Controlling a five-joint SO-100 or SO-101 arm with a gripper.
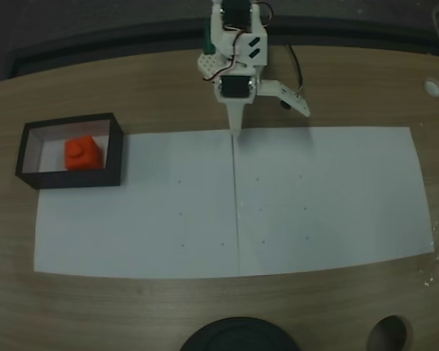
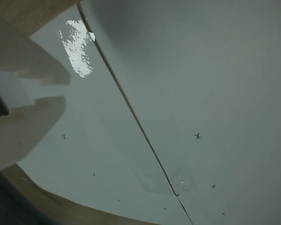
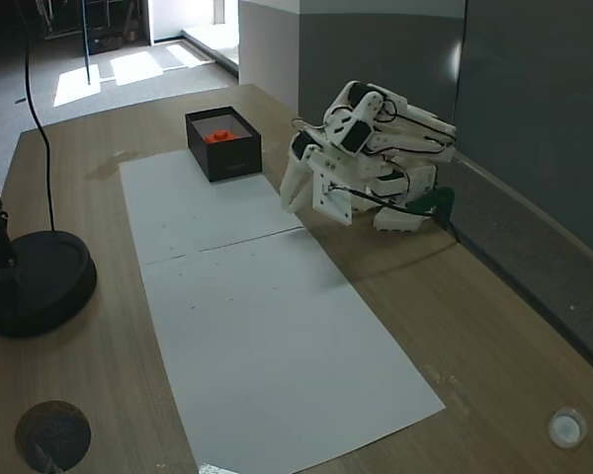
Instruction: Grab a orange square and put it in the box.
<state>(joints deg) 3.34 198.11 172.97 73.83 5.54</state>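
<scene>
Task looks finished to me: the orange square (image 1: 83, 153) sits inside the box (image 1: 115, 150) at the paper's corner, while my tool (image 1: 235, 131), fingers together and empty, rests folded back well apart.

Orange square (image 1: 83, 153): sitting inside the box (image 1: 29, 152), roughly centred, stud facing up.
Box: sitting at left, straddling the white paper's (image 1: 322, 197) corner and the wooden table (image 1: 146, 88).
Arm (image 1: 234, 62): folding back at top centre.
Gripper (image 1: 235, 131): pointing down at the paper's far edge by the seam, holding nothing.
</scene>
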